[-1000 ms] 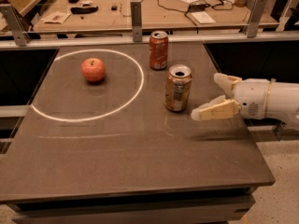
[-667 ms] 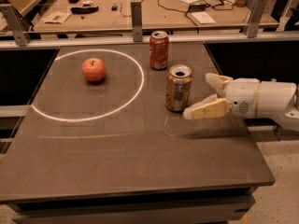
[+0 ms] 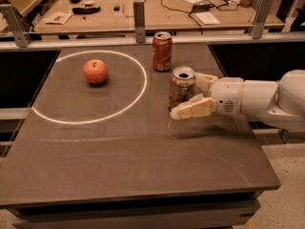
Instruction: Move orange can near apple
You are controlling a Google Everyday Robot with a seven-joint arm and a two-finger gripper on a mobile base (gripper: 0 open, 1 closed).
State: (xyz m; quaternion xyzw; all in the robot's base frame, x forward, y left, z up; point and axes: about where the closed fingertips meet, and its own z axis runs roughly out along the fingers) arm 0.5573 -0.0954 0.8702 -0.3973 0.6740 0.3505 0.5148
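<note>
Orange-brown aluminium soda can [image 3: 181, 87] stands upright on dark counter [image 3: 119, 166], just outside white circle [image 3: 144, 82]; we see cream gripper [image 3: 187, 97] spread, fingers [image 3: 195, 109] flanking it. Well apart, inside circle, sits round red-orange apple [image 3: 95, 71].

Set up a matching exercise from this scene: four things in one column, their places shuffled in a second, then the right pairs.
Things:
1. apple
2. red can
3. orange can
4. gripper

Places:
A. between the open jaws
B. inside the white circle
C. reaching in from the view's right, astride a can
D. far back on the table, outside the circle

Pairs: 1-B; 2-D; 3-A; 4-C
</note>
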